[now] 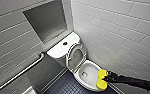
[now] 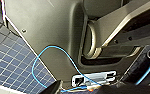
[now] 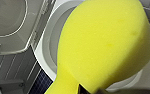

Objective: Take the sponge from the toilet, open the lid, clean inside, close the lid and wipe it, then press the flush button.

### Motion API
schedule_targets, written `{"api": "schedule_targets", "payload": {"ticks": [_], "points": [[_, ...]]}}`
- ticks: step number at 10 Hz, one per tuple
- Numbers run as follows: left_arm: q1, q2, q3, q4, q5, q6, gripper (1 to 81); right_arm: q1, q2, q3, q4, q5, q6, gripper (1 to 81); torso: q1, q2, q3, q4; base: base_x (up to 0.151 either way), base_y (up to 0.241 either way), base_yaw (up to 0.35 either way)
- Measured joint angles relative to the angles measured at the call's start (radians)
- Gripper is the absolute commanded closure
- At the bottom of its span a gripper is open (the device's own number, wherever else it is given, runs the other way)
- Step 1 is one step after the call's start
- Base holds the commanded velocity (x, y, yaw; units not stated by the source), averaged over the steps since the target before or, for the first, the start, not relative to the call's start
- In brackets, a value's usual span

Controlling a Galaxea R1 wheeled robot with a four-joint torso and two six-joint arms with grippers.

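The white toilet [image 1: 88, 75] stands in the corner with its lid [image 1: 76, 56] raised against the cistern. A small dark flush button [image 1: 65, 43] sits in the middle of the cistern top. My right gripper [image 1: 105, 79] reaches in from the right, shut on the yellow sponge [image 1: 101, 79], which hangs over the bowl's front right rim. In the right wrist view the sponge [image 3: 103, 45] looms large above the open bowl [image 3: 49, 42], with the raised lid [image 3: 8, 25] beside it. The left wrist view shows parts of the robot's own body over the dark tiled floor [image 2: 8, 65].
White tiled walls close in on both sides of the toilet. A flat grey metal panel [image 1: 47, 18] sits on the wall above the cistern. A metal grab bar [image 1: 21, 72] runs along the left wall. Dark blue tiled floor [image 1: 66, 86] lies in front of the bowl.
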Motion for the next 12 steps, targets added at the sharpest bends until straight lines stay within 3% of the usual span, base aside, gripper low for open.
{"api": "schedule_targets", "payload": {"ticks": [9,10,12], "points": [[0.018,0.000,0.000,-0.002,-0.037,0.000,1.0,-0.009,0.003,0.000,-0.001,0.007,0.000,81.1,0.000,0.001,-0.001,0.000,0.085,0.000,0.000],[0.016,0.000,0.000,-0.002,-0.039,0.000,1.0,-0.009,0.000,0.000,-0.001,0.007,0.000,81.1,0.000,0.001,-0.005,0.003,0.097,0.000,0.000],[0.011,0.000,0.000,-0.002,-0.043,0.000,1.0,-0.009,0.000,0.000,-0.001,0.007,0.000,81.1,0.000,0.001,-0.032,0.032,0.048,0.000,0.000]]}}
